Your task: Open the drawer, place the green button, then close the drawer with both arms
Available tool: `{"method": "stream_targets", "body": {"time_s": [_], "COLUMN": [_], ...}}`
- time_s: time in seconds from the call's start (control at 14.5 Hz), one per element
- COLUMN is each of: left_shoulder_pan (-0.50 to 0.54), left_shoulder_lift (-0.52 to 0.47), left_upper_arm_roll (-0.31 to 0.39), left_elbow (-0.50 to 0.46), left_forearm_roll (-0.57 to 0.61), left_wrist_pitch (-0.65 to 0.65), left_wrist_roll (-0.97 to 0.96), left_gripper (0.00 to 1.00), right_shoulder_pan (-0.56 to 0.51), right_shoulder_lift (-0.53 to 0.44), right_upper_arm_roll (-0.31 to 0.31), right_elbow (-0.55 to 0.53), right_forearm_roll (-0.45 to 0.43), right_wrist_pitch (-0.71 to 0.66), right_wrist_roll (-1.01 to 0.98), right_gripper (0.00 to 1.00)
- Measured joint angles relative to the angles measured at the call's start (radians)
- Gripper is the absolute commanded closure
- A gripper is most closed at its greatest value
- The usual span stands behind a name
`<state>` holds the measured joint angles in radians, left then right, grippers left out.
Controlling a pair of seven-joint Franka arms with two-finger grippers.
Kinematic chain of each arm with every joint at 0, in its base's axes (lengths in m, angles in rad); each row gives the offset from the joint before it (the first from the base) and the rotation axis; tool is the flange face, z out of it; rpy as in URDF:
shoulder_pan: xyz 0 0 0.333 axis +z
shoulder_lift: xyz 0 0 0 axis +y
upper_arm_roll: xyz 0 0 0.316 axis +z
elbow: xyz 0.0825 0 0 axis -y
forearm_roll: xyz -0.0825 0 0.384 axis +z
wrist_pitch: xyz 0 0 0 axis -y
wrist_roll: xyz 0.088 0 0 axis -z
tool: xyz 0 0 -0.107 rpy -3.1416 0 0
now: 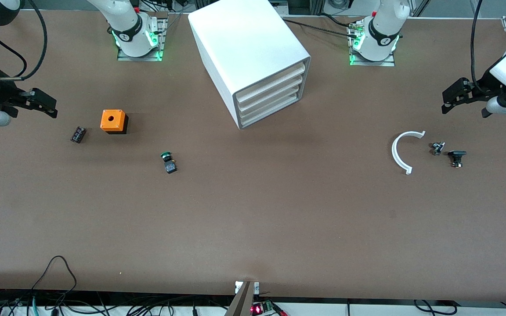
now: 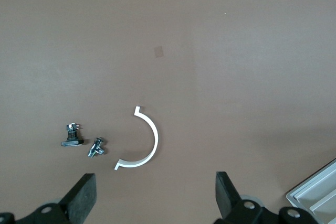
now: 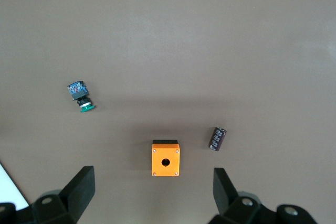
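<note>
The white cabinet [image 1: 246, 48] stands at the table's middle, near the arms' bases. Its lowest drawer [image 1: 270, 112] is shut, like those above it. The button [image 1: 168, 162], green cap and dark body, lies on its side on the table toward the right arm's end; it also shows in the right wrist view [image 3: 80, 97]. My right gripper [image 1: 50, 107] is open and empty, up over the table near that end, beside the orange cube [image 3: 165, 159]; its own view shows it too [image 3: 153, 191]. My left gripper [image 1: 450, 100] is open and empty over the left arm's end [image 2: 155, 198].
A small black ribbed part [image 1: 77, 134] lies beside the orange cube [image 1: 113, 120]. A white arc-shaped piece [image 1: 400, 151] and two small metal parts [image 1: 437, 148] [image 1: 457, 157] lie toward the left arm's end. A corner of the cabinet's drawers [image 2: 315, 193] shows in the left wrist view.
</note>
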<state>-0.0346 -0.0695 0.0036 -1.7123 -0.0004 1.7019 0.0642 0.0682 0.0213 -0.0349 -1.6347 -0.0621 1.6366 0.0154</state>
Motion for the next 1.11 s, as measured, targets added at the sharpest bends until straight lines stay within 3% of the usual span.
{"method": "stream_targets", "body": {"time_s": [0.48,0.69,0.97,1.11], "left_shoulder_pan": [-0.002,-0.005,-0.005,-0.007], "left_shoulder_lift": [0.072,0.207,0.363,0.421], "left_upper_arm_roll": [-0.004,-0.008,-0.037,-0.07], "left_elbow": [0.05,0.045,0.044,0.018], "left_forearm_roll": [0.0,-0.015,-0.135,-0.285], "left_wrist_pitch": [0.004,0.01,0.03,0.025], "left_wrist_roll": [0.0,0.001,0.008,0.008], "left_gripper": [0.0,0.0,0.0,0.0], "right_shoulder_pan": [0.001,0.002,0.008,0.027], "right_shoulder_lift": [0.0,0.007,0.042,0.068], "right_upper_arm_roll": [0.0,0.0,0.001,0.004], "right_elbow": [0.0,-0.001,-0.005,-0.007], "right_forearm_roll": [0.0,0.0,0.003,0.005], "right_wrist_pitch": [0.0,0.0,0.0,0.0], "right_wrist_roll": [-0.001,-0.001,-0.011,-0.017], "right_gripper": [0.0,0.0,0.0,0.0]}}
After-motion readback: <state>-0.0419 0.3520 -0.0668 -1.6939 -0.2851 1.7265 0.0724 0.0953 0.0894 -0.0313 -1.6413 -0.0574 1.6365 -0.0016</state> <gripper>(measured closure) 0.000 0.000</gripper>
